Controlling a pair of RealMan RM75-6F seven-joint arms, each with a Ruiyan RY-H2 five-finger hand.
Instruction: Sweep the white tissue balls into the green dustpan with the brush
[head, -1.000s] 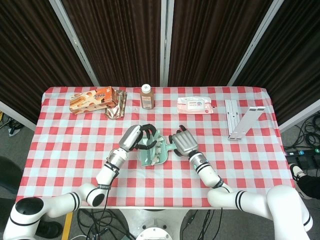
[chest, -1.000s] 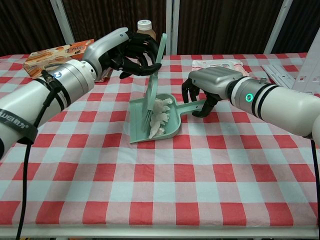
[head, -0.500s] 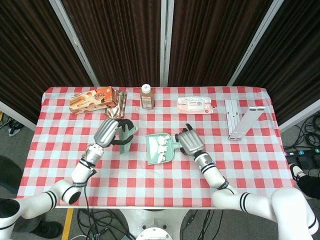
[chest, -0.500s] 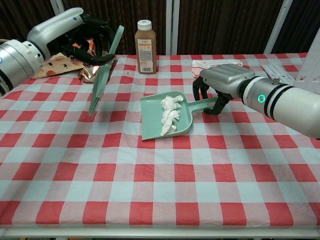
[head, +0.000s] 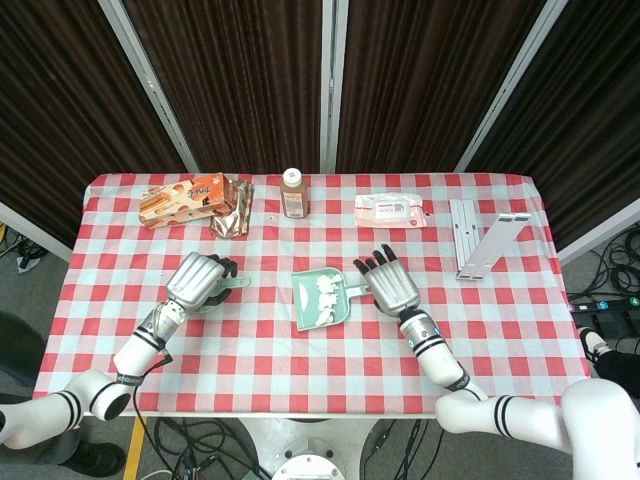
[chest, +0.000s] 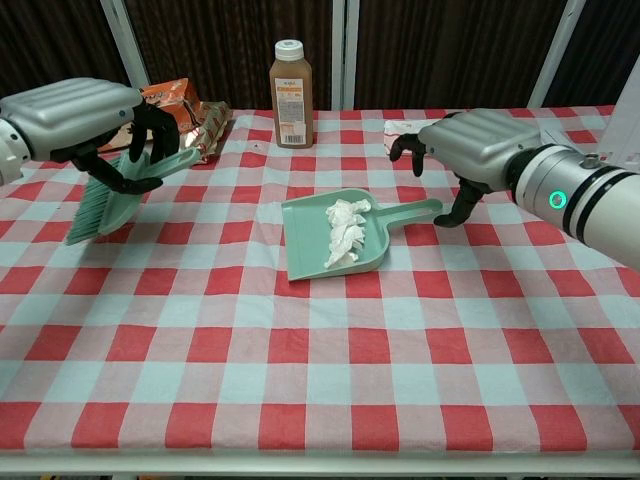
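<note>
Left robot hand (chest: 95, 115) — clamped on the brush (chest: 115, 195) — has swung it well away from the dustpan (chest: 330, 235). Right robot hand (chest: 470, 150), fingers apart, has let go of the handle; tissue balls (chest: 345, 232) sit inside — sweeping looks done.

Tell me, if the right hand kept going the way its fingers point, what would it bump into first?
Going by the head view, the right hand points toward the table's far edge, slightly left. The white wipes packet lies roughly in that line and would probably come first. Depth is unclear, so it might pass over it.

Surface: table under red-and-white checked cloth (chest: 320, 380).
Between the hands' fingers: green plastic dustpan (chest: 310, 240) holding white tissue balls (chest: 344, 231).
Beyond fingers: brown bottle (chest: 289, 80).
</note>
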